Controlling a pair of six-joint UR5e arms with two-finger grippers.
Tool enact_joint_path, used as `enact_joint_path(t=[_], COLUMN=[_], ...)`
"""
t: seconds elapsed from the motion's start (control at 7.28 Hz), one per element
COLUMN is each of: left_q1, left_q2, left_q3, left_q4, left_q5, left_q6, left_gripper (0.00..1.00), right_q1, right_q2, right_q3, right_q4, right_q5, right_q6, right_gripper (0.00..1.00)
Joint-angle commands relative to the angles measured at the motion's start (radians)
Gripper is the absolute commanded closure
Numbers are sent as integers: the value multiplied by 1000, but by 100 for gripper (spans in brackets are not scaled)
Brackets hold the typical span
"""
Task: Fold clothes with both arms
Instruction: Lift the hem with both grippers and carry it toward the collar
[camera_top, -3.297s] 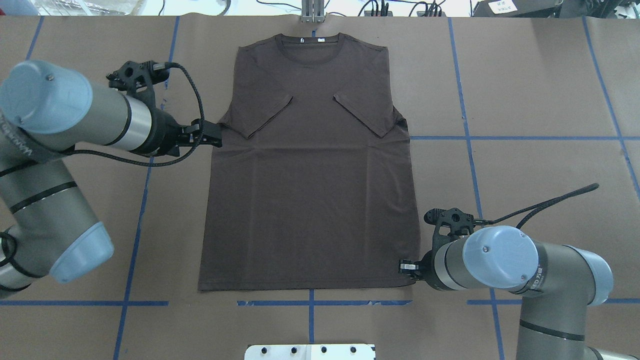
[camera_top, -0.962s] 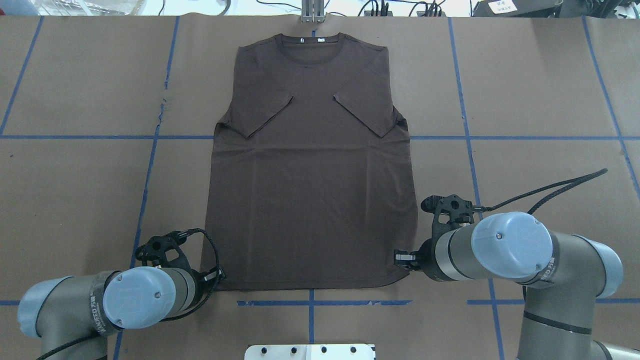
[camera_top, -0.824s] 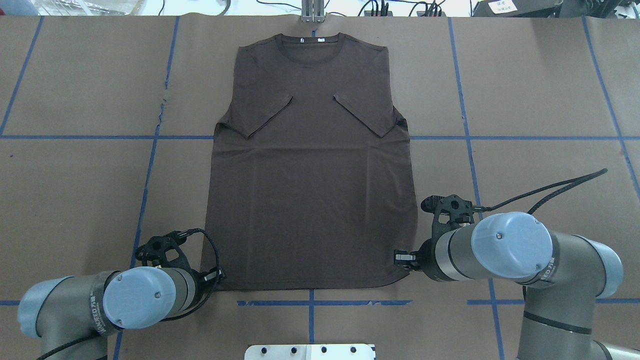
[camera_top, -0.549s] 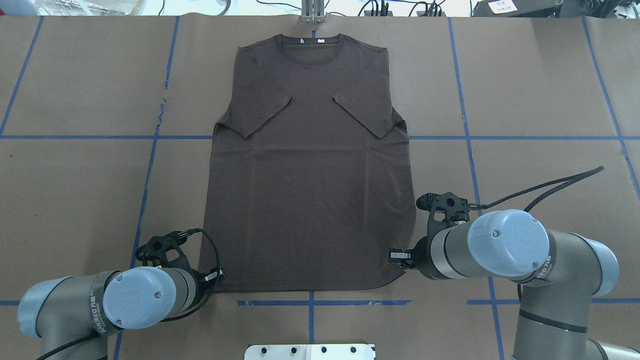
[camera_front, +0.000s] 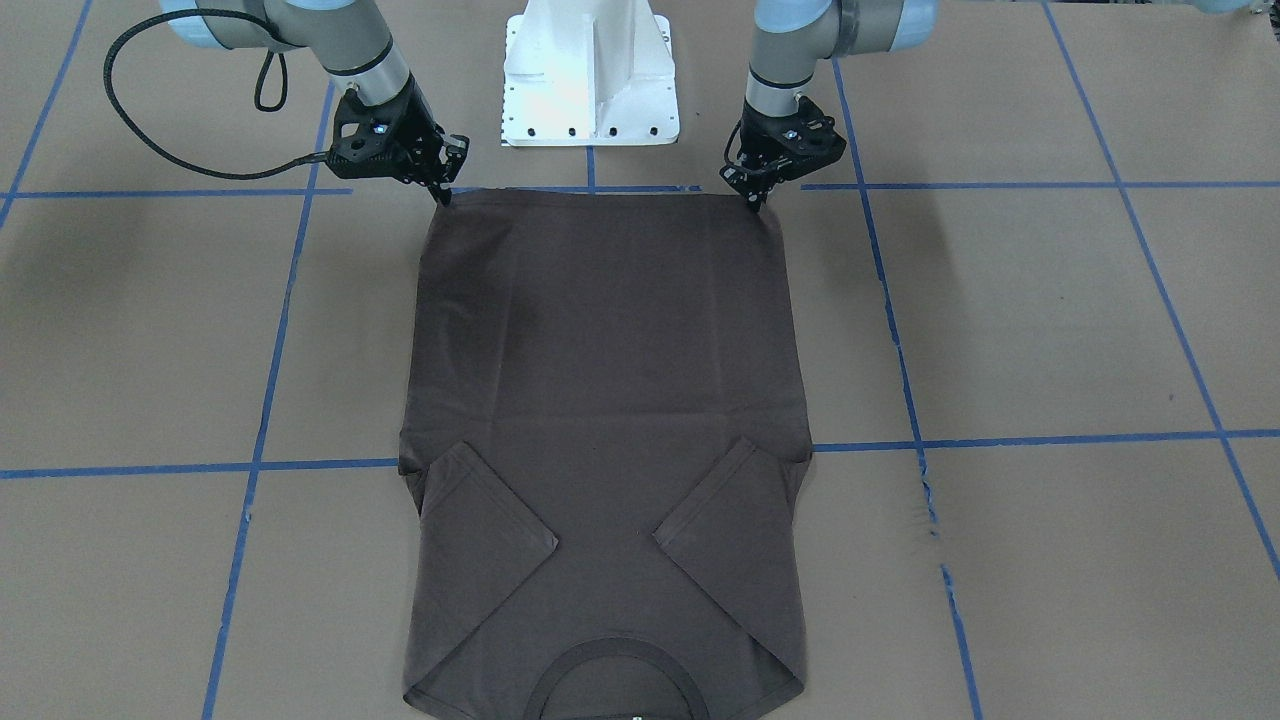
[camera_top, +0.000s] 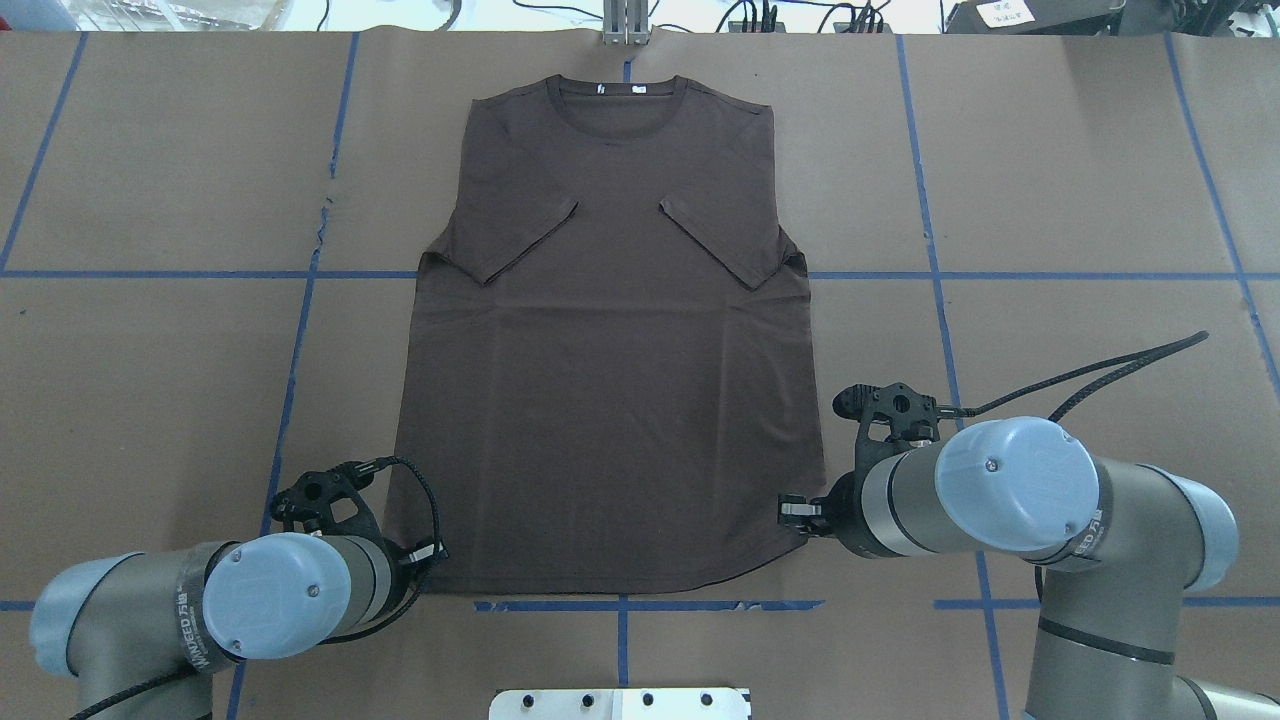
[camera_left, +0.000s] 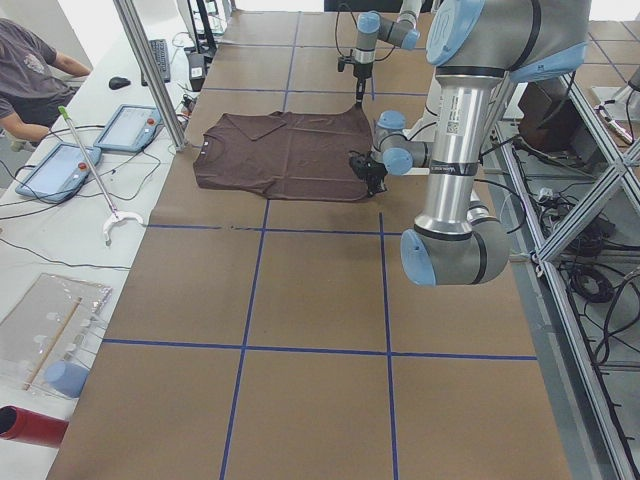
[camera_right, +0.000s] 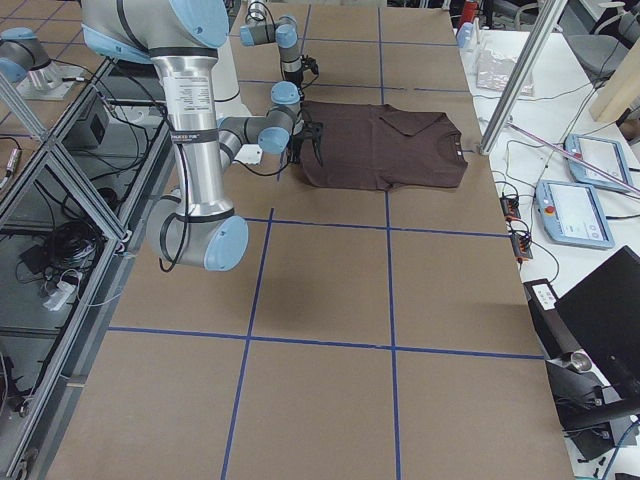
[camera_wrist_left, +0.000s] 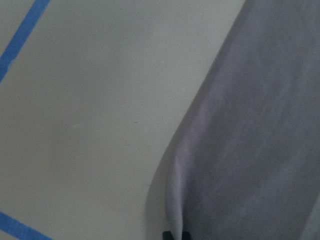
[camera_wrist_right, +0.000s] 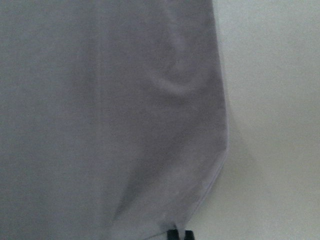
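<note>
Blue tape lines (camera_top: 1000, 275) crossed the brown counter (camera_top: 1100, 150), where the shirt (camera_top: 610, 400) lay spread flat at the middle, collar at the far end from the robot and both sleeves (camera_top: 520, 240) folded in over the chest. At the near hem, the left gripper (camera_front: 752, 196) was clamped on the shirt's left corner and the right gripper (camera_front: 443, 190) on its right corner, each with fingers pinched together on the fabric. Between them the hem bowed slightly, its corners drawn inward.
</note>
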Motion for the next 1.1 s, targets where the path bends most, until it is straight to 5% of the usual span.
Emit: enact_joint_path(t=[0.0,0.55,0.96], left_q1=[0,114,155], left_q2=[-2,-5,-4], left_q3=[-94,-246,-418], left_q4=[84,174,284], left_q5=[-5,-2,-5], left_q6=[13,16,118], left_gripper=[100,100,100], right_q1=[40,45,-4], right_q2=[-9,-120,-192], right_q3=[7,145,245], right_q4=[2,5,5], right_q5=[66,243,268], right_q6=[-7,-12,-12], right_gripper=[100,100,100])
